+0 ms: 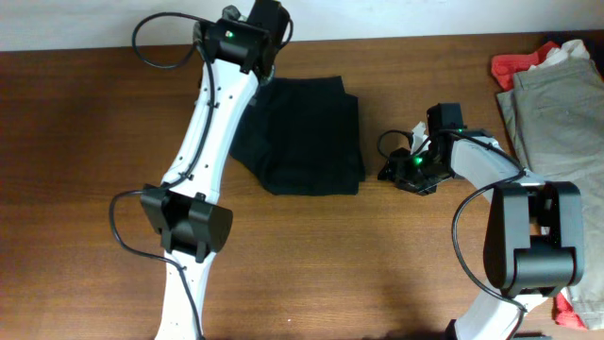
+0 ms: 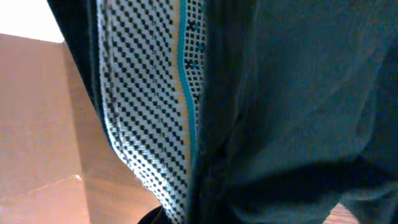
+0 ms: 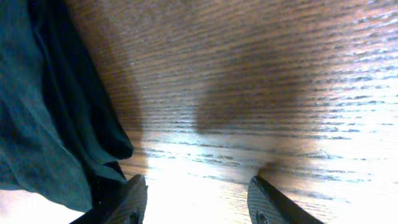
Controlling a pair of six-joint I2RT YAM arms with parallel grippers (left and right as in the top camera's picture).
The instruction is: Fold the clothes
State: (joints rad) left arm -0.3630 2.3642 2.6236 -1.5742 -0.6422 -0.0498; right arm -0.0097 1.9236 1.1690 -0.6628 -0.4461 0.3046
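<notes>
The black garment (image 1: 307, 132) lies folded into a rough square on the wooden table (image 1: 85, 142), at the back centre. My left gripper (image 1: 267, 68) is at its back left corner. The left wrist view is filled by the dark fabric (image 2: 298, 99) and its pale dotted inner lining (image 2: 149, 93). The fabric runs down into the jaws, which are hidden. My right gripper (image 1: 394, 170) is low over the table just right of the garment. It is open and empty (image 3: 199, 205), with the garment's edge (image 3: 43, 124) beside its left finger.
Beige-khaki trousers (image 1: 557, 113) lie at the right edge of the table, with a red cloth (image 1: 519, 64) behind them. More red cloth (image 1: 578, 310) shows at the lower right. A pale wall runs along the table's back edge.
</notes>
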